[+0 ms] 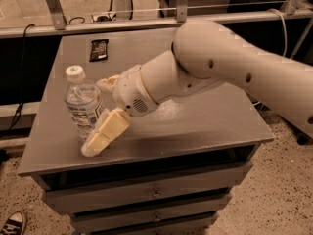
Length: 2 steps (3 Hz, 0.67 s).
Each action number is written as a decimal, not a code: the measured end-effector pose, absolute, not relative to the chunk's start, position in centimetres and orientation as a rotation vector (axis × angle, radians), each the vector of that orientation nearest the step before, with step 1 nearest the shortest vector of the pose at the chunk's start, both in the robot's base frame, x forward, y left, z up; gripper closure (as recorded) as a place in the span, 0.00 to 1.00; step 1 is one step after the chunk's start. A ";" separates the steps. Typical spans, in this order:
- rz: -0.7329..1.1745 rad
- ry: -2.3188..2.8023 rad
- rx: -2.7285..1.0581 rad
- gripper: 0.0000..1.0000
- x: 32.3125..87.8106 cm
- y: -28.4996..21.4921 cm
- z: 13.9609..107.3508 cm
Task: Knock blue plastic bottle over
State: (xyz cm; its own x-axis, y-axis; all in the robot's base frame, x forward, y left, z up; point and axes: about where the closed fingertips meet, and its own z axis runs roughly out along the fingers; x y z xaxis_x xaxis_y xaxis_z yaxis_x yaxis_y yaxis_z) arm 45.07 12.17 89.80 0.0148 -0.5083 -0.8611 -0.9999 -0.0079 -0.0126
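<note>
At the far left, on the speckled floor [288,180], the toe of a black-and-white sneaker [11,223] shows in the bottom corner; above it a dark cable [22,72] hangs beside the grey counter [205,126].

The blue plastic bottle [80,99] stands on the counter's left part, near the front edge; it is clear, with a white screw cap [75,72] and a white label with blue print; the writing on the label is too small to read.

Behind it, near the back edge, a flat dark packet [99,49] lies apart from everything else; its pale markings cannot be read either.

The pincer [97,115] is at the bottle, spread wide and holding nothing; one cream finger [105,133] slants down in front of the bottle's lower right side with its tip above the counter, and the other finger [108,81] shows behind the bottle's shoulder; whether either one touches the bottle cannot be told.

The thick white arm [220,62] reaches in from the right and covers the middle and back of the counter; a metal rail [146,22] runs behind.

Below the top are drawers with small pulls [155,194].
</note>
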 end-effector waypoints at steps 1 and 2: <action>1.001 1.552 -1.543 0.15 44.7 15.1 89.3; 1.026 1.564 -1.473 0.38 45.7 15.4 88.9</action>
